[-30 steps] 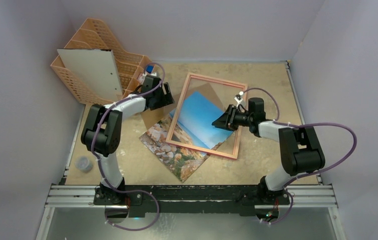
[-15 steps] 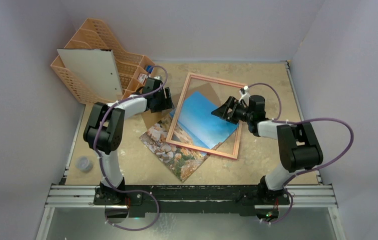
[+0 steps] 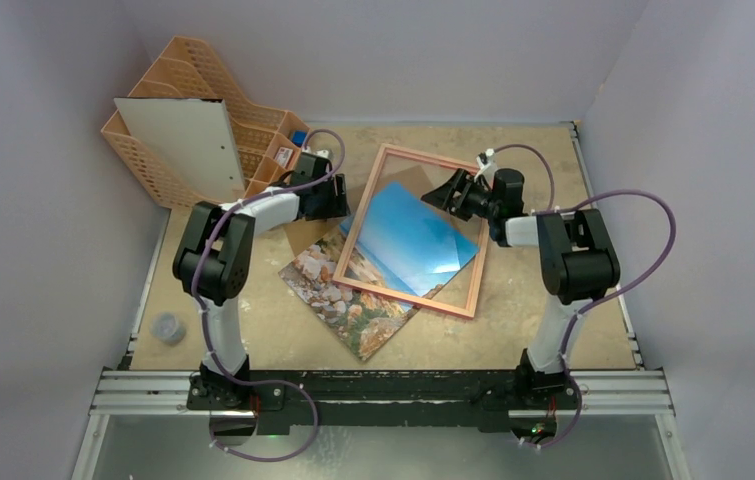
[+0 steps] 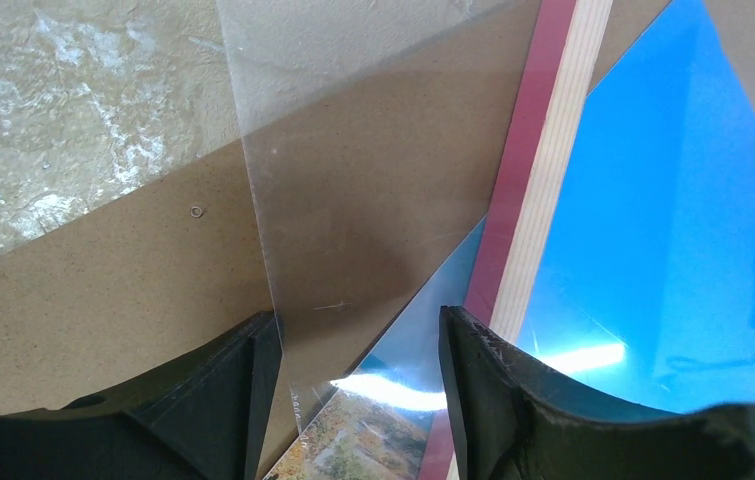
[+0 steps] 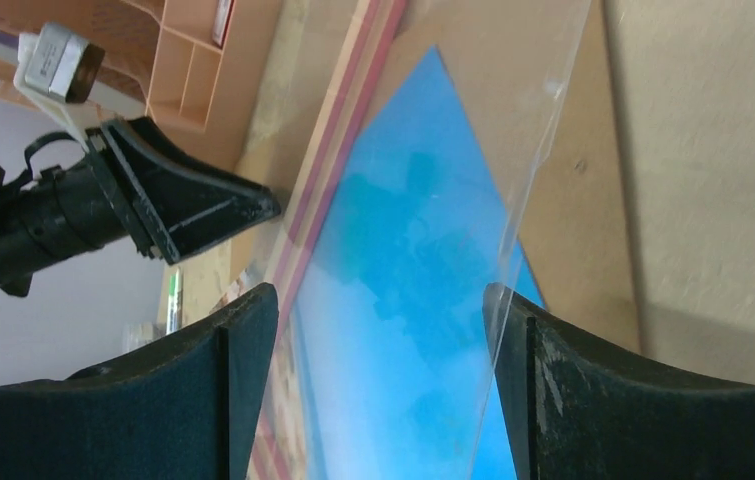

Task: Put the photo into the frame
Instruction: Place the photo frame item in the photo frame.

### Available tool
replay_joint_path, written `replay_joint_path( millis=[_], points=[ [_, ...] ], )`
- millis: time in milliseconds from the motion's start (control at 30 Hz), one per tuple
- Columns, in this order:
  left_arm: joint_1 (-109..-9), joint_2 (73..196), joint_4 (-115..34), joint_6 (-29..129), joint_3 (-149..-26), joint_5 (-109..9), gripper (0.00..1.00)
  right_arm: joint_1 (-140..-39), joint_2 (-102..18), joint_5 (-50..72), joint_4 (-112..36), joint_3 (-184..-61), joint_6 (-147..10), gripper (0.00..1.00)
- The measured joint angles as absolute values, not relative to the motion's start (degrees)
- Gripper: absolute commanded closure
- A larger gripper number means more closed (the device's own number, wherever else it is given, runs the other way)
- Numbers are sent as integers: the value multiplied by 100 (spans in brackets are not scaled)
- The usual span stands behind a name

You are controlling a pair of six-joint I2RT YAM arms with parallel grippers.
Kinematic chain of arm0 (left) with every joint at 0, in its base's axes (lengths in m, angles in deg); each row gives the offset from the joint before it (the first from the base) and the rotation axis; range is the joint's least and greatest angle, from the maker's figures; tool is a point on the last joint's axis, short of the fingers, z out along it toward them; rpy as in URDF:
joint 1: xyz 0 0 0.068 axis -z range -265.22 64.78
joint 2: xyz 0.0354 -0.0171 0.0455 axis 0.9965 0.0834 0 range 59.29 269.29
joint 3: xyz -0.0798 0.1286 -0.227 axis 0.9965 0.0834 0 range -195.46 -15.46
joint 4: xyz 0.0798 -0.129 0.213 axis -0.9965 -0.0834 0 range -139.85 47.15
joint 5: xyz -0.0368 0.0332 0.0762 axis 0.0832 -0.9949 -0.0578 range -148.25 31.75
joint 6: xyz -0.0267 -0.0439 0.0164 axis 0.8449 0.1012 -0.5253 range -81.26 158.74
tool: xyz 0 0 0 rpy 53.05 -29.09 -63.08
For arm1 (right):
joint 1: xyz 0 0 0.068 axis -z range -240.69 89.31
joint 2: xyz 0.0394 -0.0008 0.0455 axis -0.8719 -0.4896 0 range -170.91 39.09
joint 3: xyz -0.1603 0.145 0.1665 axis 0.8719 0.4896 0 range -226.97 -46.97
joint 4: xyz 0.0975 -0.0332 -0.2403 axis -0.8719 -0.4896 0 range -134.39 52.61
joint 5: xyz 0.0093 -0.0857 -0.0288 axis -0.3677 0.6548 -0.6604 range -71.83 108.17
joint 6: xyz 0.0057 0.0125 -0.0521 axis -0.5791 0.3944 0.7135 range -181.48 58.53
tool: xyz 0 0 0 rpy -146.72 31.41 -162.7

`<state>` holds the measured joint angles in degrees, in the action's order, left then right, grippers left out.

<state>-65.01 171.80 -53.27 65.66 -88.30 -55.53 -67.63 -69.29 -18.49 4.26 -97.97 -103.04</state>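
The frame [image 3: 403, 299], narrow and pink-red, lies slanted mid-table on top of the photo [image 3: 348, 310]. The photo's blue sky shows through the frame, and its rocky part sticks out at the lower left. My left gripper [image 3: 338, 200] is open at the frame's left rail. In the left wrist view its jaws [image 4: 358, 350] straddle the clear pane's edge [image 4: 263, 250], a photo corner and the frame's rail [image 4: 513, 230]. My right gripper [image 3: 433, 195] hangs open over the frame's far right part. Between its fingers [image 5: 383, 330] I see blue photo [image 5: 423, 250] and the pane's edge [image 5: 543, 150].
A brown backing board [image 3: 303, 235] lies under the photo and frame at the left. An orange organiser [image 3: 203, 110] holding a white board [image 3: 183, 145] stands at the back left. A small grey cap [image 3: 166, 327] sits near the left edge. Walls close in on three sides.
My right gripper has opened and moved from the frame's right middle toward its far right corner. The left gripper has lowered onto the frame's left rail, its jaws narrowing a little.
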Motion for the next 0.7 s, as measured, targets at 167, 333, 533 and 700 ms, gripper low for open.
replay_joint_path(
  millis=[167,333,533,700],
  points=[
    [-6488,17188,-5327,6548,-8847,-5571,40,-6690,-7349,-2053,634,-10171,-10319,51],
    [-6488,17188,-5331,6551,-8856,-5569,40,-6634,-7473,-2210,719,-10241,-10435,85],
    [-6486,17188,-5384,6583,-8917,-5518,30,-6636,-7193,-2166,804,-9929,-10594,100],
    [-6473,17180,-5489,6686,-8998,-5337,24,-6623,-6660,-1996,1182,-9214,-10861,100]
  ],
)
